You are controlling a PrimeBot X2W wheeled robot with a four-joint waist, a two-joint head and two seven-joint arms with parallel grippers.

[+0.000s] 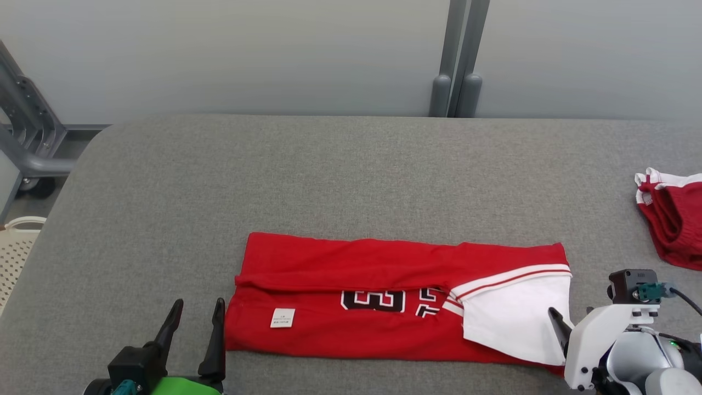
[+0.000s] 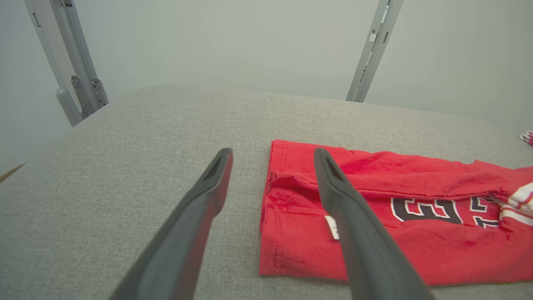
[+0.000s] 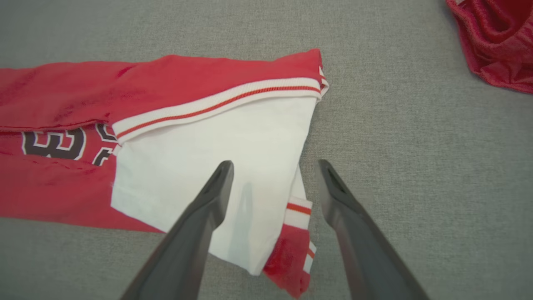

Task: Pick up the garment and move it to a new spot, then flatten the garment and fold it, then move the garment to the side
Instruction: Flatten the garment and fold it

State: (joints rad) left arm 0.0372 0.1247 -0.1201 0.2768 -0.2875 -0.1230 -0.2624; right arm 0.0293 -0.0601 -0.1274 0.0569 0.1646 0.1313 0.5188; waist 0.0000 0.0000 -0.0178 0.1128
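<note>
Garment [image 1: 384, 296], soft red jersey knit with white sleeve and black numerals, lay folded into long flat band near front of grey woven table [image 1: 351, 164]. Left gripper [image 1: 199, 302], jaws spread, sat at hem end; right gripper [image 3: 275, 163], jaws spread, straddled sleeve edge: likely staged for next fold.

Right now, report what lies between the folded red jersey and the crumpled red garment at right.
Bare grey fabric tabletop, nothing else, between the folded red jersey and the crumpled red garment; head view shows it.
</note>
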